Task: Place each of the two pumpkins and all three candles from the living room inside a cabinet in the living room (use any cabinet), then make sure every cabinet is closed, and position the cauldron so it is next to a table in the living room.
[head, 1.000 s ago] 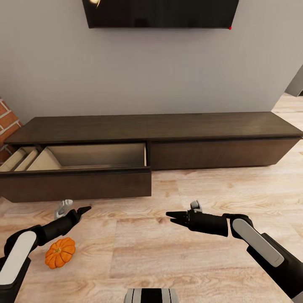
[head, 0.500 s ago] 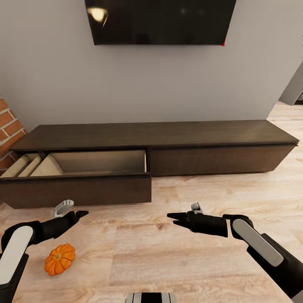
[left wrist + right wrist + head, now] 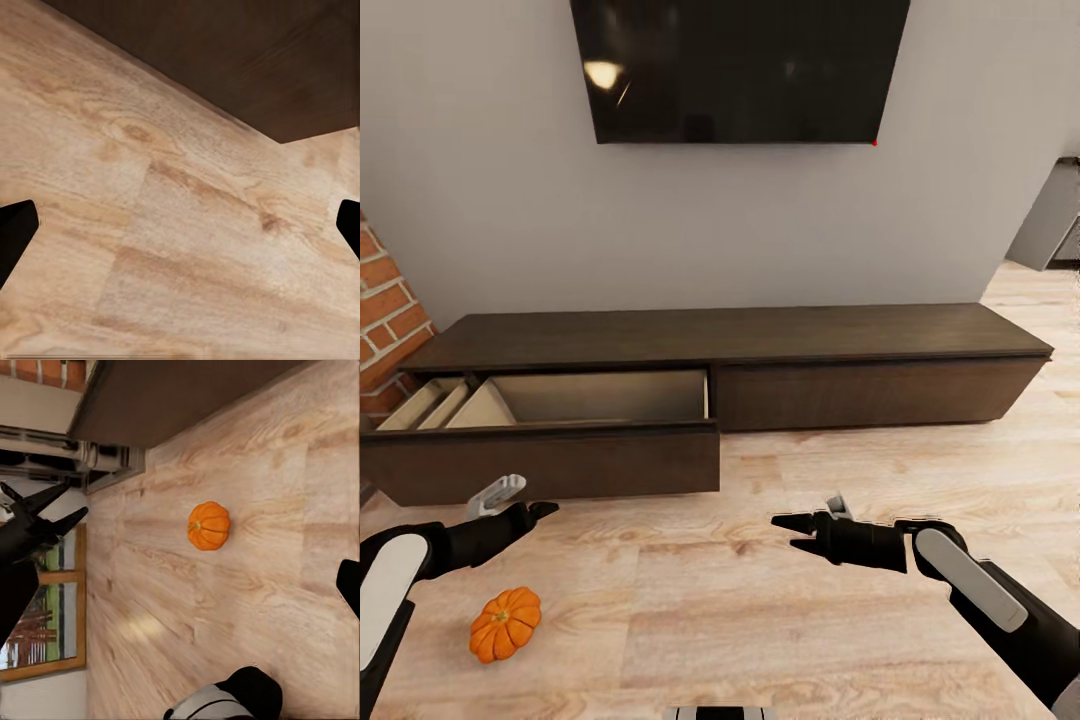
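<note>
Orange, the pumpkin (image 3: 505,624) lies on the wood floor (image 3: 780,620) just below the left gripper (image 3: 543,511), whose fingers are spread and empty. The right gripper (image 3: 788,528) also gapes. The cabinet (image 3: 760,375) drawer's (image 3: 550,450) left end is cut off.

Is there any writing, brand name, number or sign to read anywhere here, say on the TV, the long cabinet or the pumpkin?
None can be read.
The TV: dark screen, a lamp's reflection and a small red dot at its lower corner, no logo.
The cabinet: plain dark wood, no label.
The pumpkin: plain orange, no markings.
The left gripper and right gripper: black, no lettering visible.
</note>
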### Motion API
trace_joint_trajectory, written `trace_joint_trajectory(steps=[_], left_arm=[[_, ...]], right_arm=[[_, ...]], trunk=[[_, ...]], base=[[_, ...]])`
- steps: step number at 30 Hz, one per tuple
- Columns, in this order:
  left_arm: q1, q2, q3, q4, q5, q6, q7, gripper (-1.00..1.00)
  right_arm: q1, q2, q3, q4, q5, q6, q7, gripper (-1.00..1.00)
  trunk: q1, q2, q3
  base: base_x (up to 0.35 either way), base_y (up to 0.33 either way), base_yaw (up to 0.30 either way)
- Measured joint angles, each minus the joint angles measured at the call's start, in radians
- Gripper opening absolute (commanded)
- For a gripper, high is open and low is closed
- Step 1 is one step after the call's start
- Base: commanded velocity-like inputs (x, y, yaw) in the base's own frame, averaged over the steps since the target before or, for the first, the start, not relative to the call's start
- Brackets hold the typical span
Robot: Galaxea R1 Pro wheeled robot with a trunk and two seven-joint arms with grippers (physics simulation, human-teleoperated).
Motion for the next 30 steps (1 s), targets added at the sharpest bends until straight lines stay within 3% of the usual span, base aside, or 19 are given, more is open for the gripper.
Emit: trace_joint_trajectory(steps=[7,10,16,26,30], left_arm=[[0.0,0.026,0.0,0.0,0.001,0.0,0.0,1.0],[0.001,0.043,-0.003,0.0,0.002,0.0,0.0,1.0],[0.001,0.067,-0.012,-0.001,0.002,0.0,0.0,1.0],[0.004,0.112,-0.026,0.005,-0.005,0.0,0.003,1.0],[0.005,0.123,-0.031,0.008,-0.009,0.0,0.034,1.0]], right_arm=[[0.0,0.004,0.011,0.097,0.009,0.001,0.002,1.0],[0.0,0.029,0.025,0.108,0.025,-0.002,0.0,1.0],[0.0,0.083,0.052,0.112,0.12,-0.004,0.001,1.0],[0.0,0.102,0.055,0.117,0.172,-0.033,-0.005,1.0],[0.0,0.106,0.057,0.132,0.201,-0.06,-0.005,1.0]], trunk=[[-0.004,0.002,0.027],[-0.005,0.002,0.039],[-0.008,0.004,0.062],[-0.046,0.073,0.093],[-0.061,0.101,0.106]], base=[[-0.036,0.0,0.0],[-0.001,0.0,0.0],[0.0,0.0,0.0],[-0.007,0.0,0.0],[-0.213,0.0,0.0]])
